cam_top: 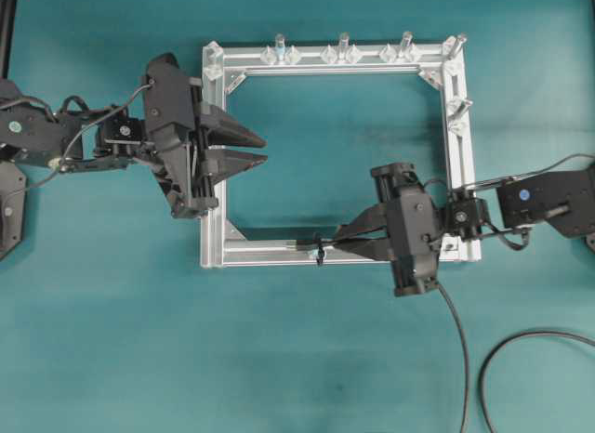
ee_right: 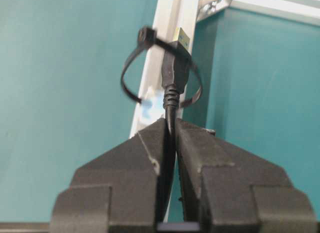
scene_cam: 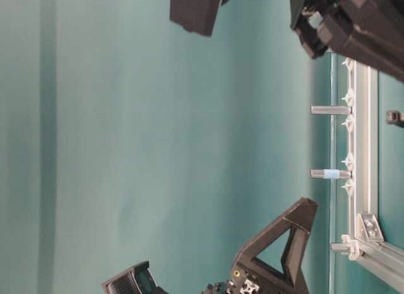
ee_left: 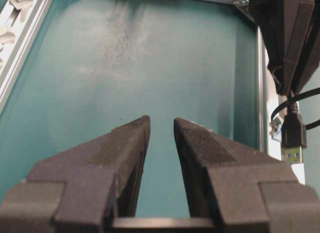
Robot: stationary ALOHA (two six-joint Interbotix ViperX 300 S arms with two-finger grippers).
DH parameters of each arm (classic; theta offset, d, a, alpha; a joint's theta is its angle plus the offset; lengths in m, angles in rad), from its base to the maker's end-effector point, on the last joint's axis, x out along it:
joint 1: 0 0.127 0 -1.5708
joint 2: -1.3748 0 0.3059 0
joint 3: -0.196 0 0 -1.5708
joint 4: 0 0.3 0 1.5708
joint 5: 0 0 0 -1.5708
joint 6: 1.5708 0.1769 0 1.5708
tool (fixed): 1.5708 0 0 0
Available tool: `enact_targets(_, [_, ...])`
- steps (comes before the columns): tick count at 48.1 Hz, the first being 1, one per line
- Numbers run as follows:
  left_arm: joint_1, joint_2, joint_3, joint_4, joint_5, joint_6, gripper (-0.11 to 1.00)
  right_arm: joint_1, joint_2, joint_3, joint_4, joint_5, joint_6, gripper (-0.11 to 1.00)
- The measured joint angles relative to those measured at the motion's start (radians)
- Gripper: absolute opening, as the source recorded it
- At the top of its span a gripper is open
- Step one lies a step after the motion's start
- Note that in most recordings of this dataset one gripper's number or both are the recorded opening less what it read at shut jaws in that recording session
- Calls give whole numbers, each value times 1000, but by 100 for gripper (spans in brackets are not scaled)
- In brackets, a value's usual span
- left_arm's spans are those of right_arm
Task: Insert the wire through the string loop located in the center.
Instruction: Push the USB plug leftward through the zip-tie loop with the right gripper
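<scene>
right gripper (ee_right: 170, 130) clamped on thin black wire (ee_right: 170, 115) | metal plug tip through small black string loop (ee_right: 161, 68), upper centre | risk: plug snags loop, wire buckles | left gripper (ee_left: 161, 135) apart, empty

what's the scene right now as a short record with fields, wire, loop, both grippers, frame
wire: black cable, plug tip already through the loop
string loop: black ring around the frame's near bar
right gripper: shut on the wire just behind the plug
left gripper: jaws apart, holding nothing, hovering inside the frame's left side
frame: silver square on teal table, upright pegs along far bar
</scene>
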Motion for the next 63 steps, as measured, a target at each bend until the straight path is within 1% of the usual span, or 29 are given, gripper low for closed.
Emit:
enact_targets(15, [-6, 0, 0, -2, 5, 0, 31, -3, 6, -11, 0, 0, 0, 8])
enact_targets(26, [-12, 0, 2, 0, 35, 2, 30, -3, 8, -12, 0, -3, 0, 8])
enact_targets(37, [-41, 0, 2, 0, 51, 2, 31, -5, 6, -12, 0, -3, 0, 8])
enact_targets(41, [-58, 0, 2, 0, 61, 2, 37, -5, 8, -12, 2, 0, 0, 8])
enact_targets(44, [-64, 0, 2, 0, 80, 2, 45, -5, 6, -11, 0, -3, 0, 8])
enact_targets(46, [-66, 0, 2, 0, 95, 2, 53, -5, 6, -12, 0, 0, 2, 8])
enact_targets(50, [-67, 0, 0, -2, 123, 2, 72, -5, 8, -12, 0, -3, 0, 8])
enact_targets(53, [-69, 0, -5, -2, 141, 2, 82, -5, 6, -12, 0, 0, 0, 8])
enact_targets(56, [-69, 0, -12, 0, 155, 2, 86, -3, 6, -11, 0, -3, 0, 8])
enact_targets(63, [-80, -2, -29, -2, 173, 2, 85, -3, 6, -12, 0, -3, 0, 8])
